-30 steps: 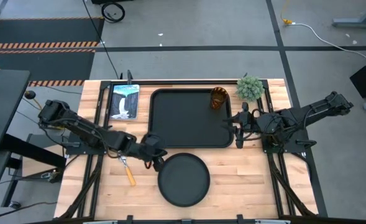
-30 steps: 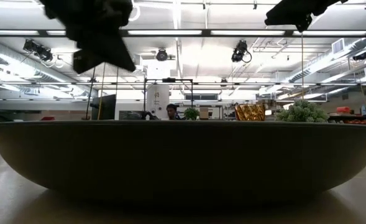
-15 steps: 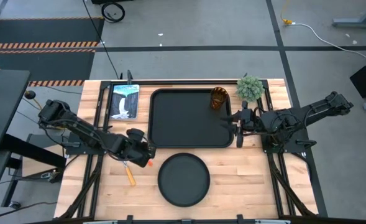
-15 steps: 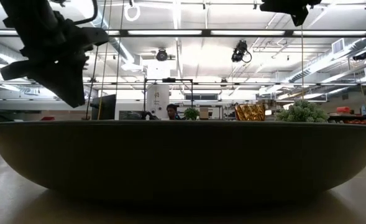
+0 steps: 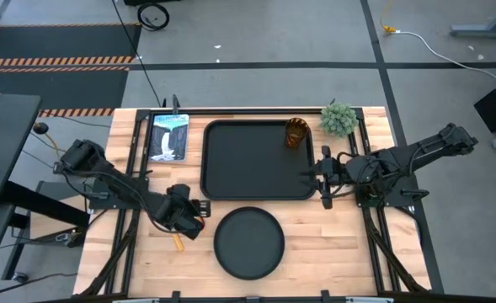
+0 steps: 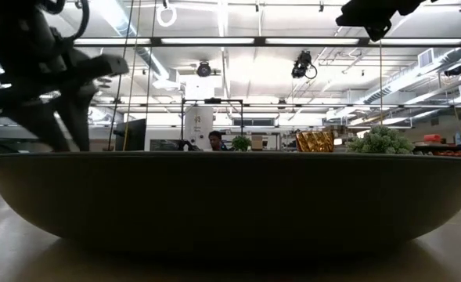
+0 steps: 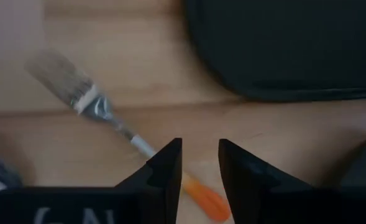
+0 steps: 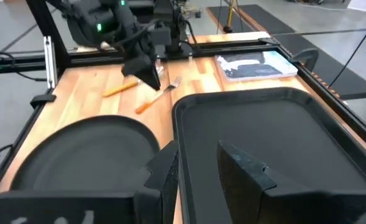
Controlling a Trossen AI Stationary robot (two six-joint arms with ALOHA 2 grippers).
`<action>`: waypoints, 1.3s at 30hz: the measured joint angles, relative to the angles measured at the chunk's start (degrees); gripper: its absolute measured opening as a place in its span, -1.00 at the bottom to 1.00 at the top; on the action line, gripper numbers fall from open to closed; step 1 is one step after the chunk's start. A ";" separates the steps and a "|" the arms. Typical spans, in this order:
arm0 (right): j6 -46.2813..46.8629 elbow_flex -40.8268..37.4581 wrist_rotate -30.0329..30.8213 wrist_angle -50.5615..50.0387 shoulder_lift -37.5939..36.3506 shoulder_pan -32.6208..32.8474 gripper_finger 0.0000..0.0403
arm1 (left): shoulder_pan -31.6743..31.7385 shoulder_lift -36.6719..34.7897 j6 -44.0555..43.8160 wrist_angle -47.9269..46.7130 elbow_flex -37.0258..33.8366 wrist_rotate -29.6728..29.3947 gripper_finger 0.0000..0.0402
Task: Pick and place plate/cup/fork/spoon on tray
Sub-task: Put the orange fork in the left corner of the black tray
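The black tray lies at the table's middle, with the amber cup standing in its far right corner. The round black plate lies on the wood, near side of the tray. The fork lies on the wood left of the plate, its orange handle passing under my left gripper, which is open just above it. The spoon's orange handle lies beside the fork. My right gripper is open and empty over the tray's right rim.
A blue-white picture card lies at the far left, and a small green plant stands at the far right. Black frame rails run along both table sides. Bare wood shows right of the plate.
My left gripper has gone from the plate's far left rim toward the table's left edge, and down, and now stands over the fork's handle. The plate, tray and cup have kept still.
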 joint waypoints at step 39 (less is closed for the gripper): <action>-1.97 -2.27 -0.11 5.74 0.31 1.28 -0.42 | 3.43 11.85 -4.11 -4.74 2.80 12.69 -0.39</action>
